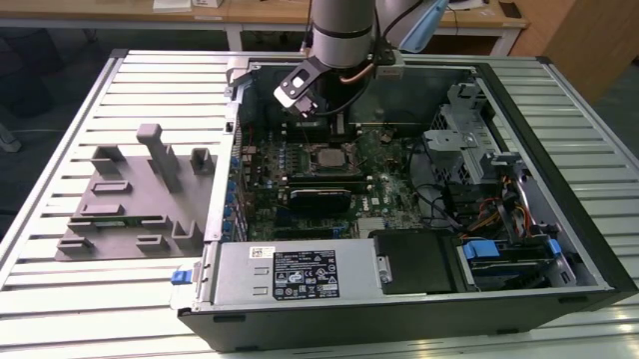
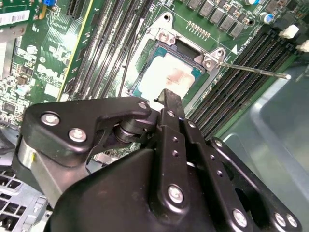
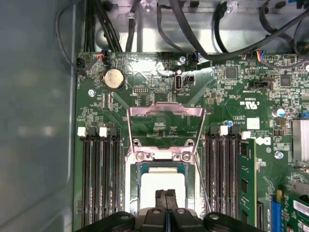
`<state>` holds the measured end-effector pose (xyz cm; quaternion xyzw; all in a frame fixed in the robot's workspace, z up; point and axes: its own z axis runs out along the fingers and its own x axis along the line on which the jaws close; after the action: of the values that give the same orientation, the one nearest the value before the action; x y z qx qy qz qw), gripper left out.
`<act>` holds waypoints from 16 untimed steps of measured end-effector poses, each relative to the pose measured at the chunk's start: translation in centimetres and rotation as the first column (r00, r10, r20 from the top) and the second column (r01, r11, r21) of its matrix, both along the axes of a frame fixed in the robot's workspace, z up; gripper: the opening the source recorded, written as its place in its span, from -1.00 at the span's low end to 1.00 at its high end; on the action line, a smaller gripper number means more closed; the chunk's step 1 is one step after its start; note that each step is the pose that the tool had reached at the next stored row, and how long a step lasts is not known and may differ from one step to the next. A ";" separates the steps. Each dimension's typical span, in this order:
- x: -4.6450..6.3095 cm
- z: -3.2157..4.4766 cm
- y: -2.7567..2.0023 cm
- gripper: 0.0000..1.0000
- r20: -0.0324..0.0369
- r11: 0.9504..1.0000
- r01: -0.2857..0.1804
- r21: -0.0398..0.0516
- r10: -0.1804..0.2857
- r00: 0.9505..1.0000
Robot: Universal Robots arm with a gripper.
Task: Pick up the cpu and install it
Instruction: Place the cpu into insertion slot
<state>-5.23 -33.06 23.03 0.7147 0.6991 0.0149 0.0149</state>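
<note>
Gripper poised over the cpu inside the open computer case.
Near the centre of the exterior view, the cpu lies flat in the motherboard socket, whose metal retention frame is swung up. In both wrist views the gripper's 2 black fingers are pressed together, pinching nothing, directly over the cpu's silvery top. The case sits on a slatted table, with a gray fixture at the exterior view's left.

Grey cylindrical arm, copper-coloured cable, black end effector with silver screws.
</note>
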 end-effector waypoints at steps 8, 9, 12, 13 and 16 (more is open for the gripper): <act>0.0 1.68 0.00 -0.79 0.000 1.000 0.000 0.000 0.000 1.000; 0.0 1.91 0.00 -0.79 0.000 1.000 0.000 0.000 0.000 1.000; 0.0 2.50 0.00 -0.79 0.000 1.000 0.000 0.000 0.000 1.000; 0.0 2.66 0.00 -0.79 0.000 1.000 0.000 0.000 0.000 1.000; 0.0 2.74 0.00 -0.79 0.000 1.000 0.000 0.000 0.000 1.000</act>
<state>-5.23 -33.05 25.76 0.7147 0.6991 0.0151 0.0150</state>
